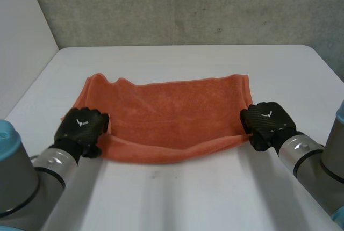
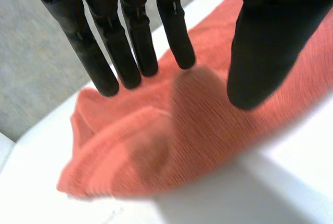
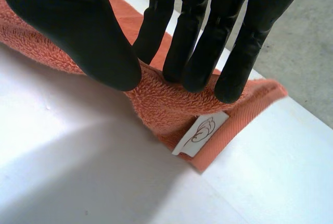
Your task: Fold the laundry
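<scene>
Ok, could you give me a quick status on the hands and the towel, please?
Left hand open over the towel, near left corner. Right hand pinching near right corner, by the label. Nothing in the way.

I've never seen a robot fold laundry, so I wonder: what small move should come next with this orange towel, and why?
Probably the left hand should close its fingers and thumb on its corner of the towel. The right hand pinches its corner beside the white label, but the left fingers are straight, thumb apart, so lifting now would raise one side.
</scene>
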Available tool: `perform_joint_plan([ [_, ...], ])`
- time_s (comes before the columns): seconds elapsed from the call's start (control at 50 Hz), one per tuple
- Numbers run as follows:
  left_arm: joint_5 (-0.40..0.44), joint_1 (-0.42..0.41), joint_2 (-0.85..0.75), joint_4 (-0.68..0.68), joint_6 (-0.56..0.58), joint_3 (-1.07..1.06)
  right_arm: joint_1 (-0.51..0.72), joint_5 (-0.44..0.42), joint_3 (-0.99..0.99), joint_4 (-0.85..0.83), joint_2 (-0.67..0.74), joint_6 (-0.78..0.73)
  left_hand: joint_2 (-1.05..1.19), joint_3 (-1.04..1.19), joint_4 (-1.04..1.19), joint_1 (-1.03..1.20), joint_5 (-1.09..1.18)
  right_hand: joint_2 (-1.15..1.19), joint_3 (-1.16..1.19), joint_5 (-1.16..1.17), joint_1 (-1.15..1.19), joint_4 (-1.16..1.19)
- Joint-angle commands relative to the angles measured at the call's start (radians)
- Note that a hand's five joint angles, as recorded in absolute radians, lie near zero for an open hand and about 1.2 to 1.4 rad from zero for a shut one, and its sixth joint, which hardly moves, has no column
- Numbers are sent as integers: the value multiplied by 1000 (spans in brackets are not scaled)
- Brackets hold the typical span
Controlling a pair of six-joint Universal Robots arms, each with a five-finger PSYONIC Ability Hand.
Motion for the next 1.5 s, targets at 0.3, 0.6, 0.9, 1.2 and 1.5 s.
perform_joint_plan([
  [0.3,168,164,28,-144,3,199,-56,-11,88,-99,-14,4,-169,-176,-166,-155,-167,218,211,260,438,203],
  [0.6,372,171,-170,-272,162,291,-53,-11,94,-99,2,-2,-152,-158,-148,-137,-149,218,211,260,438,203],
  [0.9,392,180,-282,-480,389,346,-53,-11,94,-99,9,-5,27,20,30,41,29,218,211,260,438,203],
  [1.2,325,163,-178,-353,321,320,-55,-11,92,-94,8,-5,676,669,679,690,678,218,211,260,438,203],
  [1.5,237,181,95,-388,285,186,-73,4,-4,167,-202,-143,676,669,679,690,678,218,211,260,438,203],
])
